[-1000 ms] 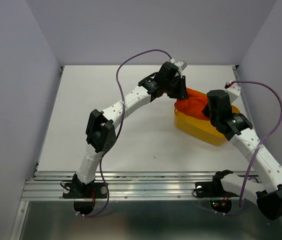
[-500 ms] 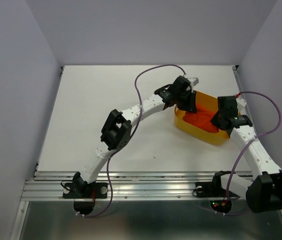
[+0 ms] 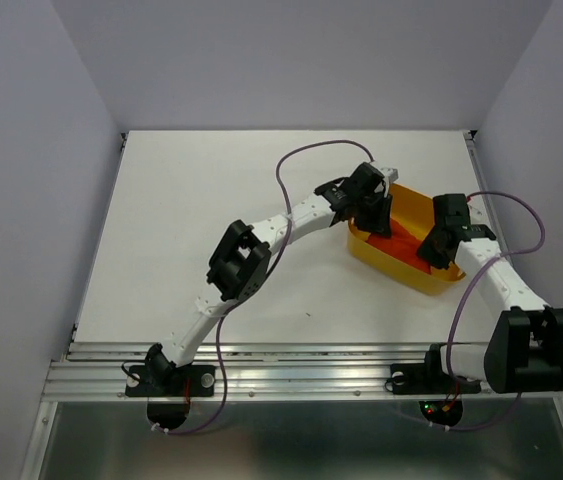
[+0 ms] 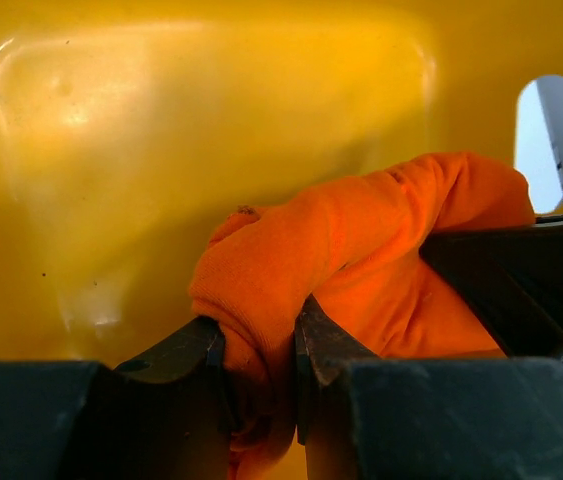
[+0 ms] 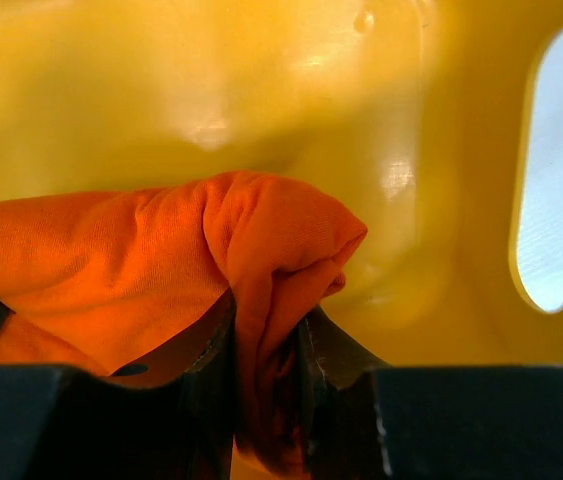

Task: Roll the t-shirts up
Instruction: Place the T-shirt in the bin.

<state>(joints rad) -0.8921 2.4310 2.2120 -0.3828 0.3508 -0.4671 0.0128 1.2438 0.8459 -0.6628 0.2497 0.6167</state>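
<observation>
The orange-red t-shirt (image 3: pixel 401 243) lies bunched inside the yellow tub (image 3: pixel 413 205) at the table's right. My left gripper (image 3: pixel 373 222) reaches down into the tub's left end and is shut on a fold of the t-shirt (image 4: pixel 291 260). My right gripper (image 3: pixel 435 250) is down in the tub's right end, shut on another fold of the t-shirt (image 5: pixel 251 240). In both wrist views the fabric is pinched between the black fingers (image 4: pixel 186 350) and fingers (image 5: pixel 336 350), just above the tub's yellow floor. Most of the shirt is visible between the grippers from above.
The tub has handle slots in its end walls, slot (image 4: pixel 546 140) and slot (image 5: pixel 556 170). White table (image 3: pixel 211 220) stretches to the left of the tub. Purple cables (image 3: pixel 306 160) loop above both arms. Grey walls close the sides and back.
Both grippers have come down with the t-shirt from above the tub's rim into the tub. The shirt, earlier heaped over the rim, now sits low inside.
</observation>
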